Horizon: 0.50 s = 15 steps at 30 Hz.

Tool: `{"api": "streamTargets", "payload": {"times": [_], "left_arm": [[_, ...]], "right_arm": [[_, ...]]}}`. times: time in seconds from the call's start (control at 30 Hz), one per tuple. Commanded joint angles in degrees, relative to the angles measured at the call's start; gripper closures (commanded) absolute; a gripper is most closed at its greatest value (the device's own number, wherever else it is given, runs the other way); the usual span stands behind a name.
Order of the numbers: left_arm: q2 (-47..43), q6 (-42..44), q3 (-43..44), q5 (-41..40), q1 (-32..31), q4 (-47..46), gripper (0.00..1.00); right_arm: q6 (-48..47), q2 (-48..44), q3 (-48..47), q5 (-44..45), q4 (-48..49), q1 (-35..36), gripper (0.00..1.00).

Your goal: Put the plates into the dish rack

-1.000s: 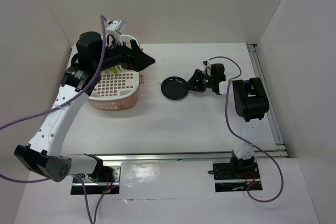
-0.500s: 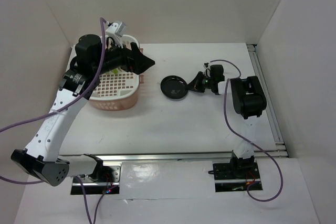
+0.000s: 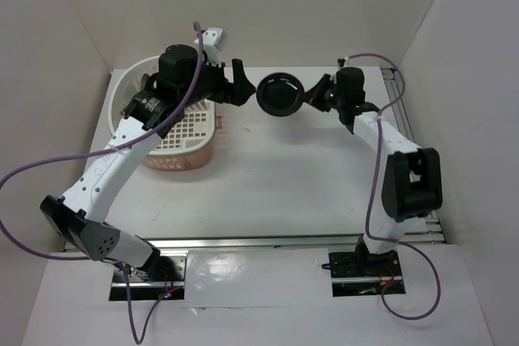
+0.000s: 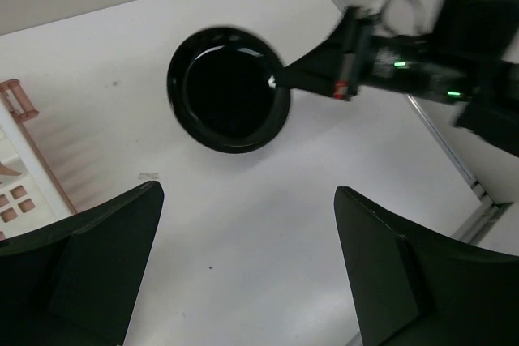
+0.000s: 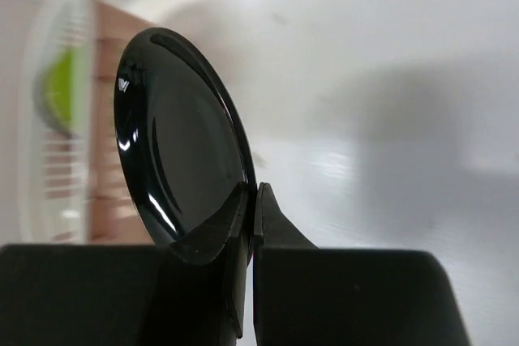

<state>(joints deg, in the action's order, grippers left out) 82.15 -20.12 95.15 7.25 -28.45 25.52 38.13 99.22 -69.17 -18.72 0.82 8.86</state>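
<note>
Left jaws wide, my right jaws pinch only the rim of the glossy black round plate (image 3: 280, 96), which may slip.

The white table (image 3: 308, 184) is being lit brightly and evenly, small glints are being thrown off the black plate (image 5: 178, 160), and the dish rack (image 5: 53, 184) is being blurred in the right wrist view.

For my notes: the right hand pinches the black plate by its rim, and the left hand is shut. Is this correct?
Not quite: the left hand is open, as the left wrist view shows. The right hand does pinch the black plate by its rim.
</note>
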Motion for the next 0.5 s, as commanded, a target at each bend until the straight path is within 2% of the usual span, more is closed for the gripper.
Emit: {"api": "streamTargets", "payload": {"times": [0.0, 0.13, 0.4, 0.47], "left_arm": [[2.57, 1.66, 4.24, -5.74, -0.55, -0.47, 0.00], [6.17, 1.66, 6.79, -7.41, -1.08, 0.06, 0.00], [11.62, 0.96, 9.35, -5.85, -1.08, 0.59, 0.00], [12.41, 0.43, 9.96, -5.84, -1.08, 0.59, 0.04]], "right_arm": [[-4.10, -9.12, -2.91, -4.86, 1.28, 1.33, 1.00], [-9.20, -10.70, -5.18, -17.37, 1.82, 1.86, 1.00], [-10.44, -14.66, -3.70, -29.69, 6.90, 2.39, 1.00], [-10.44, -15.28, -3.00, -29.71, 8.15, 2.39, 1.00]]}}
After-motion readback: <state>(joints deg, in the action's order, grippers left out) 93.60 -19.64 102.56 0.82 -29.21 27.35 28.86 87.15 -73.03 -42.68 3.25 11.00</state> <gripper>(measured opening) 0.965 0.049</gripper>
